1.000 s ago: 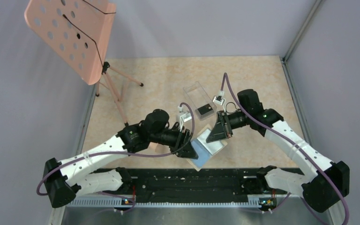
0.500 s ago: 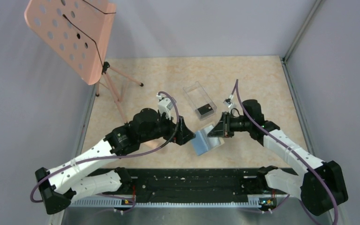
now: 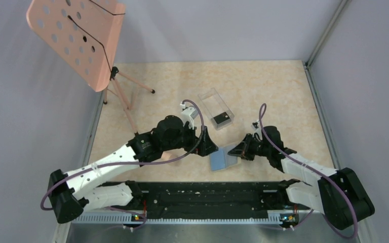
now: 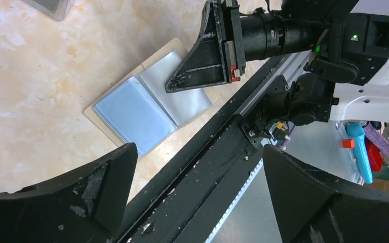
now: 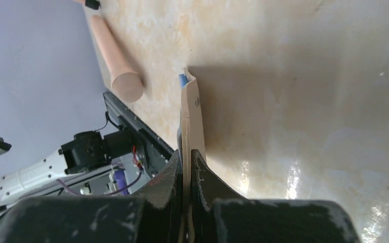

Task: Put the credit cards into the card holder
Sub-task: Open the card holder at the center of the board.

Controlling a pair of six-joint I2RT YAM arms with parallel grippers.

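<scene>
**Q:** What has changed on the beige marbled desk (image 3: 263,86)?

**A:** The tan bifold card holder (image 3: 223,158) is now held open and tilted above the desk, blue-grey sleeves up. The left claw (image 3: 208,146) has released it and stands wide just beside it. The right claw (image 3: 238,151) stays pinched on its right edge.

**Q:** Meaning, and clearance?

**A:** Loading can probably begin. The black rail (image 3: 207,195) borders the holder's near side. The clear plastic box (image 3: 207,98) sits just behind, with a dark credit card (image 3: 221,119) inside.

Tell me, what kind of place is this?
Probably a robot lab test cell: a left arm and right arm bolted to a black rail, beside a marble-patterned table boxed in by plain grey walls.
</scene>
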